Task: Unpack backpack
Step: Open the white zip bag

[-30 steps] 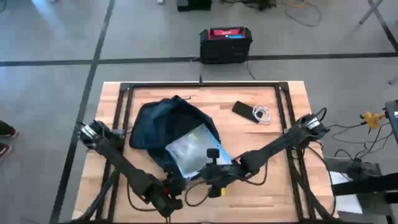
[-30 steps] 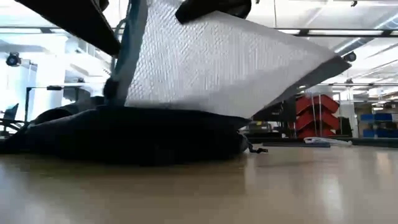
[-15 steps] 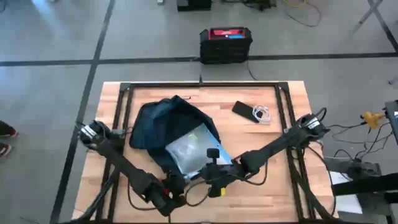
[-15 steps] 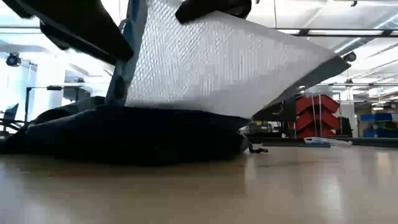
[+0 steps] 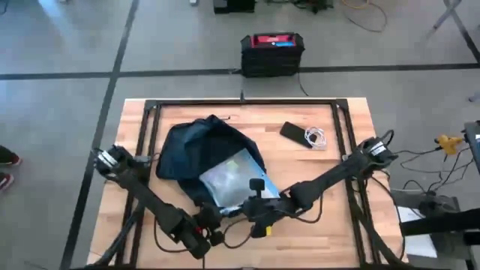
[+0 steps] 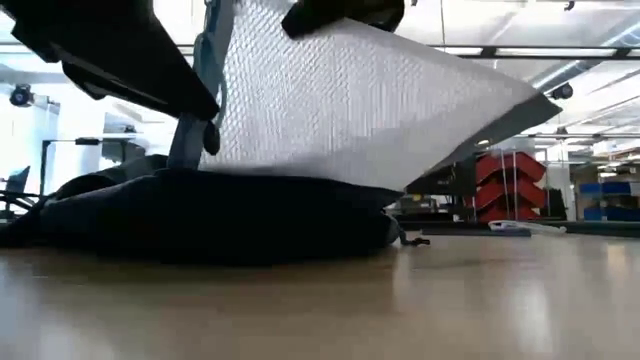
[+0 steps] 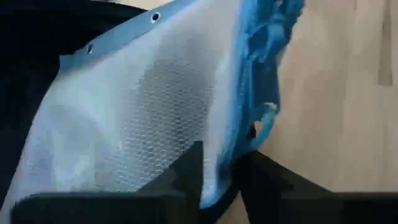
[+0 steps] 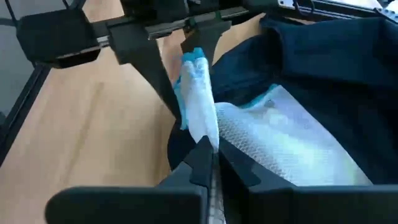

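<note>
The backpack [image 5: 202, 150] lies on the desk [image 5: 330, 217], its mouth toward both claws; the mesh pouch [image 5: 229, 180] slants out of it, pinched by the right claw [image 8: 208, 146] and, at its blue edge, straddled by the left claw [image 7: 217, 165].

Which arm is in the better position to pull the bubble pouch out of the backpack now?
Right. The right gripper is shut on the bubble pouch, lifted over the backpack; the left gripper only straddles its edge.
</note>
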`<state>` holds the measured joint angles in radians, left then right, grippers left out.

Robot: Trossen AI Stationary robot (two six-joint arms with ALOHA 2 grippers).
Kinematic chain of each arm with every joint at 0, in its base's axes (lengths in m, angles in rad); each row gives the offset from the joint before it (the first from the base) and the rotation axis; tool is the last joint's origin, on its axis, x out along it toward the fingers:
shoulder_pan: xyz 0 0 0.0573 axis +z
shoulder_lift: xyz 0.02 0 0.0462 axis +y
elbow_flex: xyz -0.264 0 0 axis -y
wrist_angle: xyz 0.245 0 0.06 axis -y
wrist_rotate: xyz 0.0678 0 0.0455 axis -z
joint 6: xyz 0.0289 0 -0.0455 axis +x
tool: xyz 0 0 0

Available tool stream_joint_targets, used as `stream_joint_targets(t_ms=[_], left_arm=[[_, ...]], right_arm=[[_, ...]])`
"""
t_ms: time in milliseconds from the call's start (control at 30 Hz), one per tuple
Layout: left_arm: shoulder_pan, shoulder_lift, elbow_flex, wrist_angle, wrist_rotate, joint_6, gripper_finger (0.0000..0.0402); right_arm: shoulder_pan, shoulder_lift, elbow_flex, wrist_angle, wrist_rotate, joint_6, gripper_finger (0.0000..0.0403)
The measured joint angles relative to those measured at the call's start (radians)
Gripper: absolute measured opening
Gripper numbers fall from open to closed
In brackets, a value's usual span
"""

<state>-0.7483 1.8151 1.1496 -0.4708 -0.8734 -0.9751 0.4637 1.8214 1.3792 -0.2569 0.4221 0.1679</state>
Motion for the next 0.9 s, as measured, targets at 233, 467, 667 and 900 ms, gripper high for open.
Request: stream_joint_targets(t_ms=[233,467,667,900], left_arm=[[-0.001,-0.003,0.000,-0.069,0.034,-0.003,0.0009],[-0.010,-0.004,0.000,-0.048,0.206,-0.006,0.0034],[-0.046,-0.004,0.001,-0.023,0.299,-0.113,0.0076],[-0.056,0.033,-0.006,0.108,0.104,-0.107,0.0134]], right_arm=[[-0.008,0.001,0.000,-0.006,-0.003,-0.001,0.0000],[-0.012,0.001,0.000,-0.038,-0.002,0.017,0.0000],[-0.013,0.001,0.000,-0.040,-0.001,0.018,0.0000],[-0.013,0.001,0.000,-0.040,-0.001,0.018,0.0000]])
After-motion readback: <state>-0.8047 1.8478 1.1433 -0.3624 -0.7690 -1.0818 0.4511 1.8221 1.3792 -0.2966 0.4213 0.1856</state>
